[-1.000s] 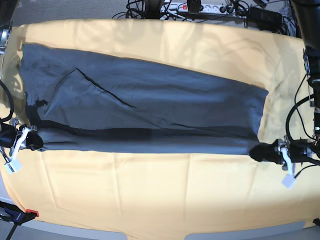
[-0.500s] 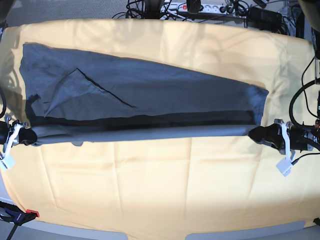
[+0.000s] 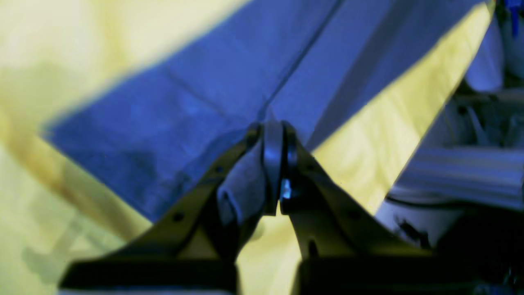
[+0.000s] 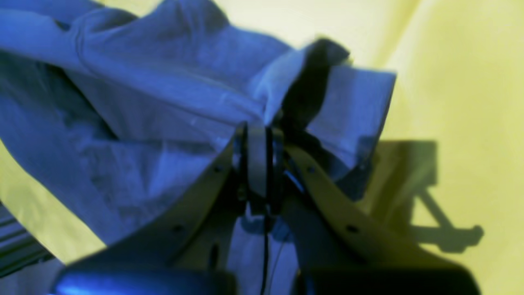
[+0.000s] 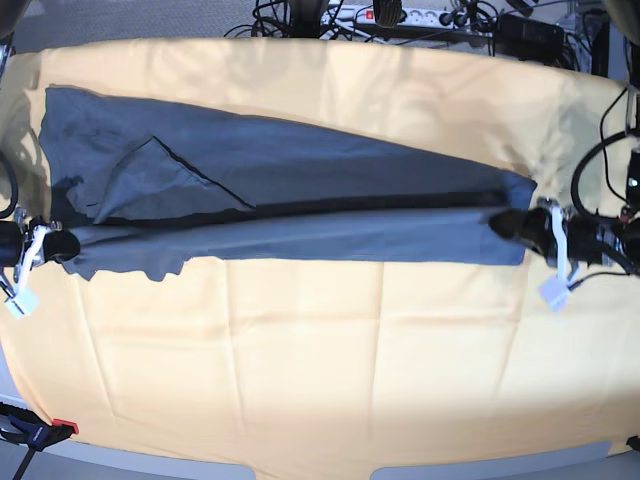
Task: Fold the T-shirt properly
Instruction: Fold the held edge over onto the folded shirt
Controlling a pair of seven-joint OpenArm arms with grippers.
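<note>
The dark slate-blue T-shirt lies stretched across the yellow-orange tablecloth, its near long edge lifted and carried over the rest. My left gripper at the right of the base view is shut on the shirt's near right corner; its wrist view shows the pinched cloth between the gripper's fingertips. My right gripper at the left is shut on the near left corner, where bunched fabric hangs beside the gripper. A folded-in sleeve shows on the left part.
Cables and a power strip run along the far table edge. Arm cabling hangs at the right edge. A white tag dangles from the left arm and another tag from the right arm.
Both grippers have carried the shirt's near edge away from the front of the table and over the shirt, so the dark band is narrower. More bare tablecloth shows in front.
</note>
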